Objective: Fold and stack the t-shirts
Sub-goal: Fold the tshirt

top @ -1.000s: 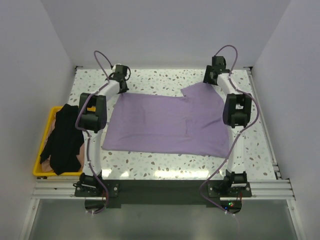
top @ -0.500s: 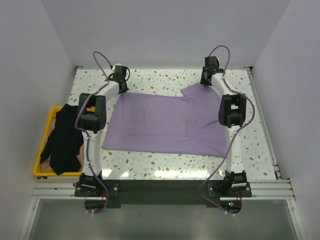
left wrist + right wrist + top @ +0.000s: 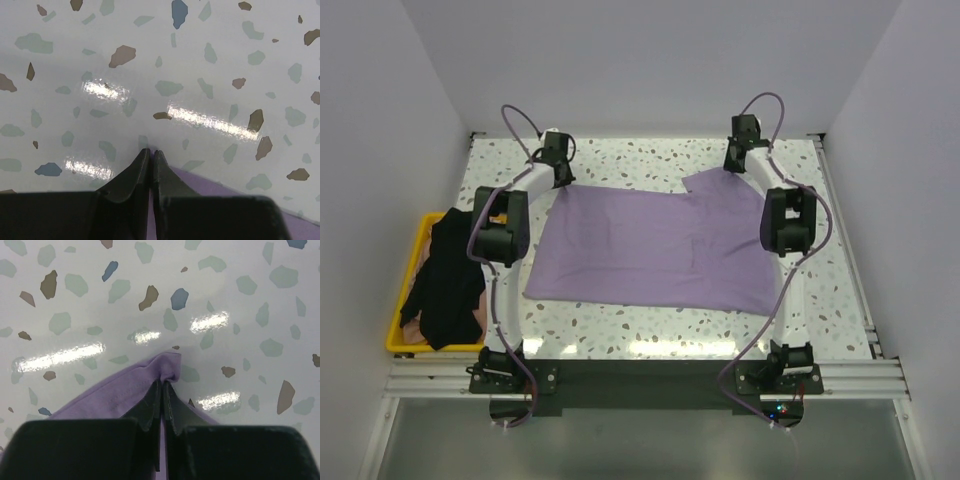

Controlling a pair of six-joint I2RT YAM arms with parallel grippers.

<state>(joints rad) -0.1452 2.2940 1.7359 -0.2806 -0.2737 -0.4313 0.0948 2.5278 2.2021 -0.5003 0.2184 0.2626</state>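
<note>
Your lavender shirt (image 3: 650, 245) lies flat mid-table (image 3: 650, 160), its long axis running left to right, with one sleeve jutting toward the far right corner. Your right gripper (image 3: 163, 385) is clenched on that sleeve's bunched edge. Your left gripper (image 3: 151, 152) is pinched together at the shirt's far left corner, fabric at its tips. The black shirt (image 3: 445, 280) sits crumpled in the yellow crate (image 3: 405, 345) off the left edge.

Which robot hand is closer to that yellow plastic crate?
Left. The left fingers pinch the pale lavender fabric t-shirt's far corner nearest the yellow plastic crate; the right fingers pinch the opposite corner.
</note>
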